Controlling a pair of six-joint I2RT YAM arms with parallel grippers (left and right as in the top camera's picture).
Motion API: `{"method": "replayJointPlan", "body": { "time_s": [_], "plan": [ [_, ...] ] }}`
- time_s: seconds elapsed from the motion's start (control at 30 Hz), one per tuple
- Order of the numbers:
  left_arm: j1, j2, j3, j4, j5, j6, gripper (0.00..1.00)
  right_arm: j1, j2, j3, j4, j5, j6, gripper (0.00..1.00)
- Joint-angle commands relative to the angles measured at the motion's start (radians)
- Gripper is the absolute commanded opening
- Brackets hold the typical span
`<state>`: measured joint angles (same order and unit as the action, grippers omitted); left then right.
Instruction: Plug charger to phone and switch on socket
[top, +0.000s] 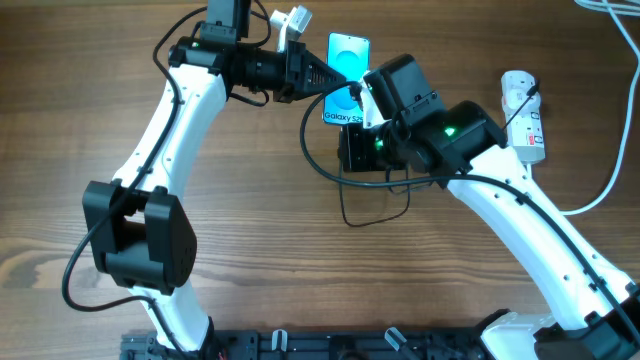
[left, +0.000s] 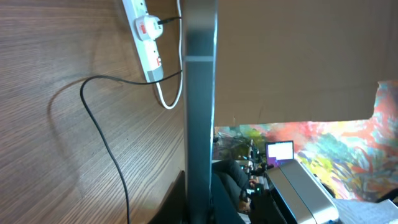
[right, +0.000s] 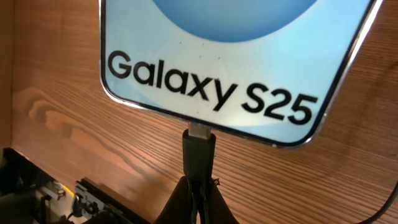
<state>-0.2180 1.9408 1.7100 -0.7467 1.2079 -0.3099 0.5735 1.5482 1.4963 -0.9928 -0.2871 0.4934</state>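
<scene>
The phone (top: 347, 52) with its cyan screen and "Galaxy S25" strip is held off the table at the back centre. My left gripper (top: 322, 78) is shut on its side; in the left wrist view the phone (left: 200, 93) shows edge-on between the jaws (left: 199, 202). My right gripper (top: 362, 108) is shut on the charger's black plug (right: 198, 155), whose metal tip meets the port in the phone's lower edge (right: 211, 93). The fingers (right: 198, 196) pinch the plug body. The charger's thin black cable (top: 352, 212) loops on the table. The white socket (top: 524, 115) lies at the right.
A white adapter (left: 148, 26) with a red mark sits plugged into the socket strip (left: 149, 59), and the black cable (left: 106, 137) runs from it. The socket's white cord (top: 600, 195) trails to the right edge. The table is bare wood elsewhere.
</scene>
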Motion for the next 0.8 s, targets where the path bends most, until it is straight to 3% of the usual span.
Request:
{"method": "replayJointPlan", "body": {
  "time_s": [0.0,0.77],
  "plan": [
    [0.002,-0.030,0.011,0.006,0.060,0.034,0.04,0.001,0.004,-0.002,0.006,0.006,0.007,0.04],
    [0.002,-0.030,0.011,-0.015,0.048,0.072,0.04,0.000,0.006,-0.002,0.051,0.026,0.031,0.04]
  ]
}}
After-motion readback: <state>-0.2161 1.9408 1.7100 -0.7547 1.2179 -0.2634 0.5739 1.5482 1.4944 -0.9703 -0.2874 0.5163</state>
